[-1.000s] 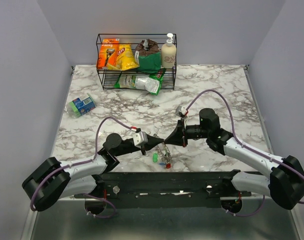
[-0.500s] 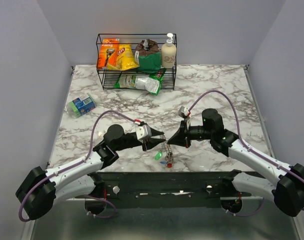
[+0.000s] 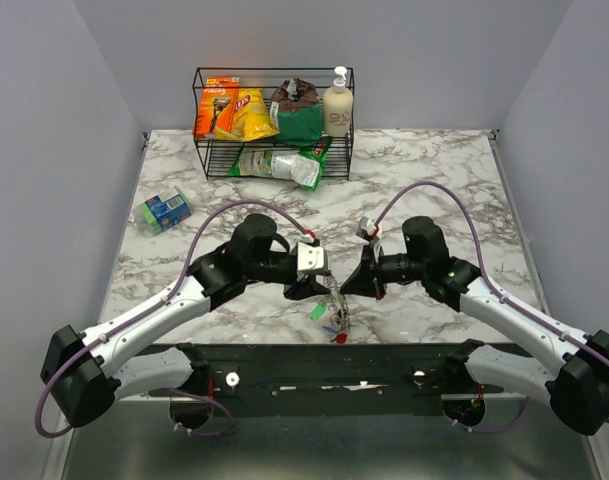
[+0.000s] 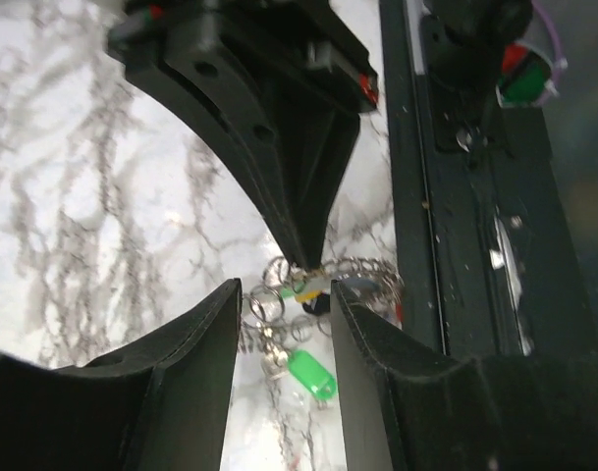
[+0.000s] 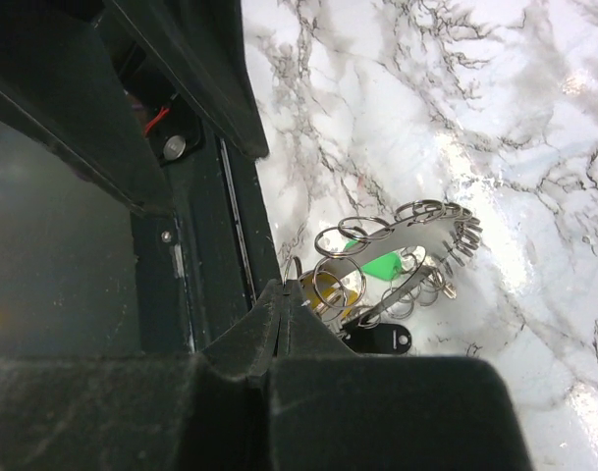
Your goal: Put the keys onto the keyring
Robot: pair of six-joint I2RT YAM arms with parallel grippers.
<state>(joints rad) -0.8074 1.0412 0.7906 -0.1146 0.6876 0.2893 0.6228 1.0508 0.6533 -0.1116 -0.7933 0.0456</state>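
Note:
The keyring (image 5: 416, 228), a silvery wire loop strung with small split rings, hangs just above the marble by the near table edge. My right gripper (image 5: 282, 287) is shut, pinching a thin ring of that bunch at its fingertips. Keys hang from it: a green one (image 4: 311, 373), a black one (image 5: 382, 339), a yellow one (image 5: 335, 294) and a red one (image 3: 339, 338). My left gripper (image 4: 286, 294) is open, its fingers on either side of the bunch without touching it. From above, the left gripper (image 3: 322, 287) and right gripper (image 3: 346, 288) meet tip to tip over the keyring (image 3: 332, 305).
A black wire rack (image 3: 274, 120) with packets and a pump bottle stands at the back. A blue-green pack (image 3: 164, 210) lies at the left. The black mounting frame (image 3: 334, 355) runs along the near edge, right below the keys.
My left gripper has opened and let go of the bunch, and it has turned almost in place. The right gripper stays shut, and the bunch now hangs from it.

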